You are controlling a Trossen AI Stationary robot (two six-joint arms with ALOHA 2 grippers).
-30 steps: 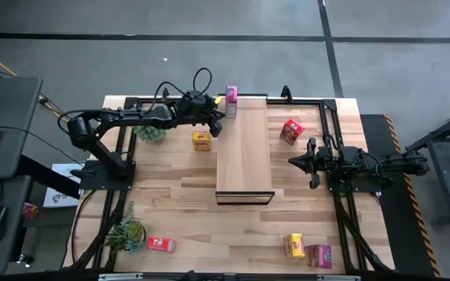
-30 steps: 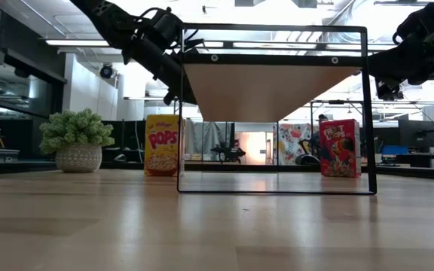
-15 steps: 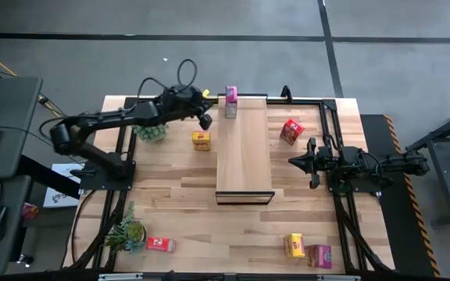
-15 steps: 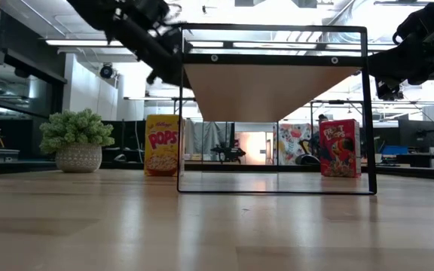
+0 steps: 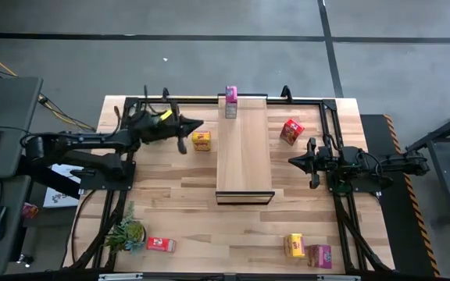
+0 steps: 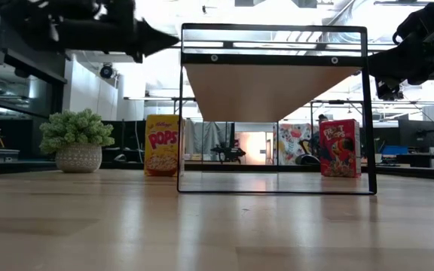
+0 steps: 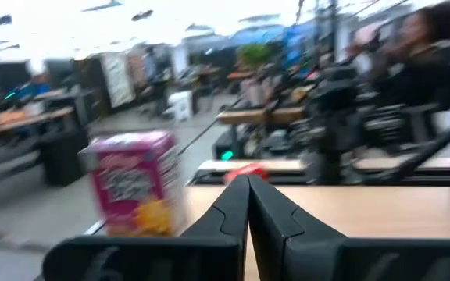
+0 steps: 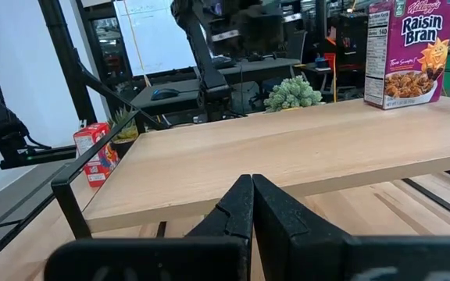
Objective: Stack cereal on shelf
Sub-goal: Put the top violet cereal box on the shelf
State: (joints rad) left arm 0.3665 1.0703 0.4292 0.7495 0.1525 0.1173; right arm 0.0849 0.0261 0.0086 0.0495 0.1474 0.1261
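Observation:
A magenta cereal box point(image 5: 230, 101) stands upright on the far end of the light-wood shelf point(image 5: 244, 156); it also shows in the left wrist view point(image 7: 135, 193) and the right wrist view point(image 8: 409, 48). My left gripper point(image 5: 196, 125) is shut and empty, left of the shelf and above the table, near a yellow box point(image 5: 201, 140) standing on the tabletop. A red box point(image 5: 291, 130) stands right of the shelf. My right gripper point(image 5: 292, 161) is shut and empty, right of the shelf. A red box point(image 5: 160, 244), a yellow box point(image 5: 294, 245) and a magenta box point(image 5: 319, 255) sit near the table's near edge.
The shelf is raised on a black frame point(image 6: 368, 113) above the tabletop. One potted plant point(image 6: 77, 139) stands at the far left, partly under my left arm; another point(image 5: 127, 232) is at the near left. Black rails point(image 5: 336, 117) run along the table's sides.
My left gripper has drawn back from the far end of the shelf toward the table's left edge and a little nearer, turning level to point at the shelf. The magenta box stays standing on the shelf. My right arm has kept still.

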